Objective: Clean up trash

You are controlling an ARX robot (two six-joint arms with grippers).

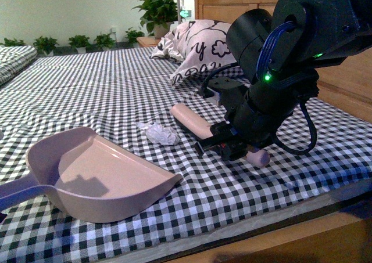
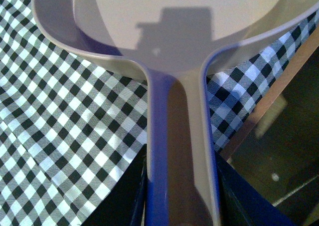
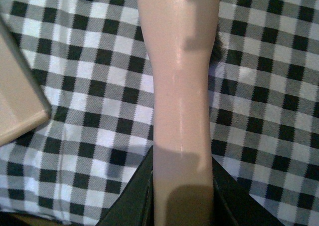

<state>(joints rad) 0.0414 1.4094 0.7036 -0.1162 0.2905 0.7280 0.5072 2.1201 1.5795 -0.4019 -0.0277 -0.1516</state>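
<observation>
- Crumpled white trash (image 1: 160, 133) lying on the checked bedcover (image 1: 87, 83), between the dustpan (image 1: 99, 176) and the pink brush (image 1: 195, 122), near both, touching neither as far as the front view shows.
- Right gripper (image 1: 228, 142) clenched around the brush's handle; in the right wrist view, dark jaws pressing both sides of the pink shaft (image 3: 182, 111).
- Left gripper (image 2: 182, 196) clamped on the dustpan's handle (image 2: 174, 151), jaws hugging both flanks in the left wrist view; gripper itself out of the front view's frame.
- Key relation: trash to the left of the right gripper, just off the brush's free end, toward the dustpan's open mouth.
- Brush's long axis running from the gripper up and leftward toward the wad, free end nearest it.
- Dustpan's mouth opening to the right, lip resting on the cloth, wad a short way in front of the lip.
- Right arm clearly the nearer to the trash; left arm holding the pan's far, handle end.
- Judged next: a leftward sweep of the brush's end, pushing the wad toward the lip; probably a small shift of the pan needed to line up.
- Pillow (image 1: 197, 48) well behind, out of the way.
- Risk, judged: the light wad skidding past the pan's corner.
</observation>
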